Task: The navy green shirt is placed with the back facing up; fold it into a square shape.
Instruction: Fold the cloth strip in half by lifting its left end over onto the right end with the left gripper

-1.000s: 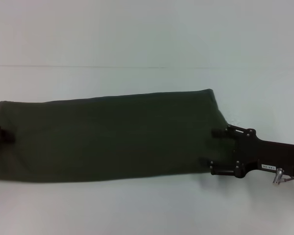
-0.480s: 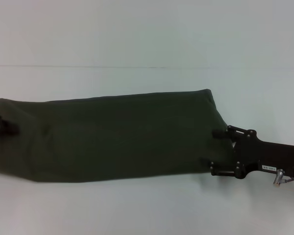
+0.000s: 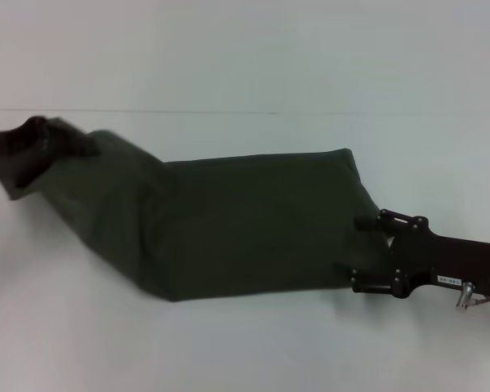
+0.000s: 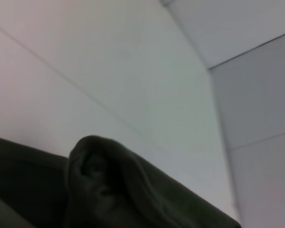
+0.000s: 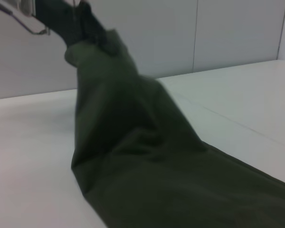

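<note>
Item 1, right end effector (image 3: 355, 247): black linkage body on a dark arm entering the head view from 4 o'clock. Its two fingers are spread apart, one at the shirt's near corner, one higher up the same short edge; released, with nothing pinched between them. Both fingertips touch or overlap the cloth's edge.

Item 2, navy green shirt (image 3: 253, 224): dark olive-green cotton, plain face up, no lettering showing. Already folded lengthwise into a long band lying across the middle of the white table (image 3: 245, 343). The right-hand portion lies flat, edges fairly straight, with a squared corner toward 1 o'clock of the band. From about the band's midpoint the cloth rises off the table and slants up toward 10 o'clock, narrowing as it goes, with soft diagonal creases at the bend. In the right wrist view the raised part (image 5: 128, 118) stands as a steep draped ridge above the flat part.

Item 3, left end effector (image 3: 33, 135): dark, at the far 10 o'clock edge of the head view, lifted above the table and clenched on the shirt's left end. The left wrist view shows bunched cloth (image 4: 104, 185) close to the camera.
</note>
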You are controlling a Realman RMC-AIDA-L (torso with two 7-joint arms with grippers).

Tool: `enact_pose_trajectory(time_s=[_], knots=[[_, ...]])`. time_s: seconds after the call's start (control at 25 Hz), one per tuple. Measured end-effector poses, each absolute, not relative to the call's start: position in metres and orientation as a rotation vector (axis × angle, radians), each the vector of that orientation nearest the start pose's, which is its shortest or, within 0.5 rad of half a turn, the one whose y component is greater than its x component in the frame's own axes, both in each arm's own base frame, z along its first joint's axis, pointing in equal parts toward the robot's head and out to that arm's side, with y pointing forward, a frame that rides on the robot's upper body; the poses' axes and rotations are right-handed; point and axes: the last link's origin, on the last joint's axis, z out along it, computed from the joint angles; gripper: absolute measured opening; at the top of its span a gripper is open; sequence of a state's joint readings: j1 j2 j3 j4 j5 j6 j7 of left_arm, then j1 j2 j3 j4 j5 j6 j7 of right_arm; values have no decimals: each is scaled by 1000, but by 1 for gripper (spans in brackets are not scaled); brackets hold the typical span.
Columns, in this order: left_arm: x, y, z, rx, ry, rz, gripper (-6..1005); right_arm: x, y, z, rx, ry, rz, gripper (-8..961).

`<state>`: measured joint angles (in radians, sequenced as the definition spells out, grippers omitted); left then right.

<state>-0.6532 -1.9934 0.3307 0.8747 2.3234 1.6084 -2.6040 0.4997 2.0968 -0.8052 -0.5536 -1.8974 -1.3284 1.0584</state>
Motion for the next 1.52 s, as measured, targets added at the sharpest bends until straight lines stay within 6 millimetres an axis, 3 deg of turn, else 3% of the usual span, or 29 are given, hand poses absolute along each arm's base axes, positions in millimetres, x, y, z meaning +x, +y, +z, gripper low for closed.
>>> enact_pose_trajectory(time_s=[0.32, 0.76, 0.92, 1.2, 1.52], knots=[[-231, 389, 56, -2080, -2070, -1025, 105, 283, 330, -32, -2637, 376, 543, 899], [-220, 391, -10, -2027, -2104, -1101, 105, 287, 324, -32, -2630, 402, 565, 899], [-218, 389, -22, -2008, -2123, -1104, 105, 287, 323, -31, -2632, 404, 572, 899], [-196, 394, -40, -2053, -2061, -1174, 106, 288, 322, -31, -2627, 406, 574, 899], [-186, 405, -68, -2082, -1969, -1049, 125, 286, 321, -30, -2630, 407, 598, 899]])
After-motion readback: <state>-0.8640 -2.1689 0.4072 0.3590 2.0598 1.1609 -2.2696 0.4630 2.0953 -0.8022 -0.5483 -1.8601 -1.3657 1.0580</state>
